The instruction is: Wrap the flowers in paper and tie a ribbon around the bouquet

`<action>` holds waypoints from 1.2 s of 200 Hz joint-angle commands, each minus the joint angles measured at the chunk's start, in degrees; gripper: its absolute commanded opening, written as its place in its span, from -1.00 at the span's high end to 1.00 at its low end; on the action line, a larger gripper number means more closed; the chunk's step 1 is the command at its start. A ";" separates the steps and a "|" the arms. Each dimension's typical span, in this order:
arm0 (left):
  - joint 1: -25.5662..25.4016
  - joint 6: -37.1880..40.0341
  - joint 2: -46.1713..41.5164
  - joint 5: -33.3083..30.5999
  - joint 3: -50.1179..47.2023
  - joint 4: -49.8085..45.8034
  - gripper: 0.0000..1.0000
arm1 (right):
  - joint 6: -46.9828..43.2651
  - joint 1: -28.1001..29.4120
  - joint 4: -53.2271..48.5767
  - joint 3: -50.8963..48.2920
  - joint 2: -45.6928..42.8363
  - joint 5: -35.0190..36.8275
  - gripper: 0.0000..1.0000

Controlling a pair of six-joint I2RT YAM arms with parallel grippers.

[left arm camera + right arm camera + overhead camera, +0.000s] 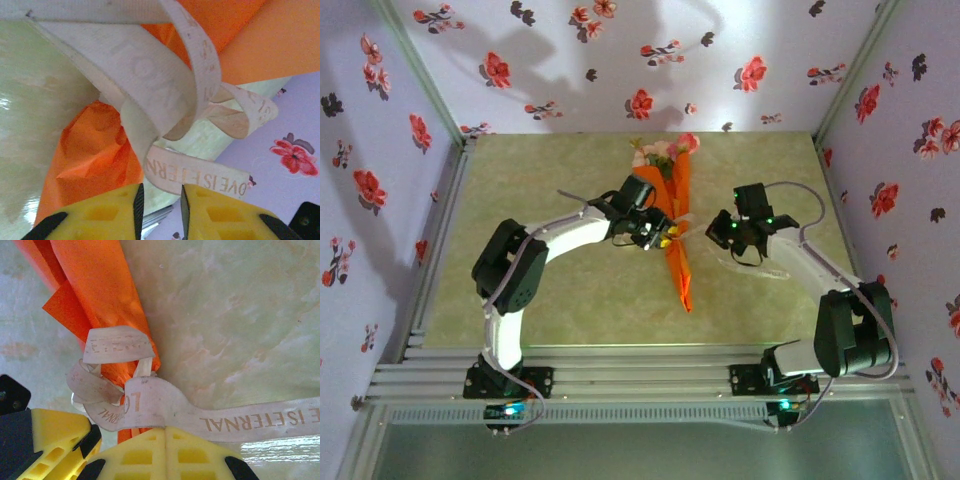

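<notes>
Closest to the lens we see the yellow fingers (200, 452) of the right gripper (165, 431), pressed together with no gap between them. The cream ribbon (225, 420) dips down to their tips, so we read it as pinched there. From that pinch one stretch of ribbon runs to the bouquet (677, 215) and loops in a loose knot around its narrow part. The printed stretch leads away from the bouquet over the table (570, 300).

The left gripper (162, 192) has its yellow fingers a little apart, with a narrow slit between them. A printed ribbon end lies across their tips, and we cannot tell whether it touches them. Just past it, ribbon loops hang against the orange paper (90, 150) of the bouquet.

From above, the bouquet lies flat on the table. Its flowers (660, 152) are at the far end and its point is towards the arm bases. The left gripper is close against the bouquet's left side and the right gripper is near its right side, both about midway along it.
</notes>
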 commanded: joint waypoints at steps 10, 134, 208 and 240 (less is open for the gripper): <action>-0.05 -1.05 2.82 -1.24 3.07 0.23 0.58 | 1.40 -0.22 0.90 0.47 -0.60 -1.69 1.00; -3.82 -15.20 -1.57 -4.65 2.43 -8.34 0.34 | 3.29 -0.67 3.20 0.75 0.54 -2.40 1.00; -3.58 -18.52 0.35 -7.80 3.79 -7.11 0.23 | 3.60 -1.23 1.24 0.95 -0.91 -1.01 1.00; -2.41 -15.88 -0.23 -9.27 3.84 -9.85 0.28 | 2.72 -2.48 -1.71 0.39 -3.09 -0.03 1.00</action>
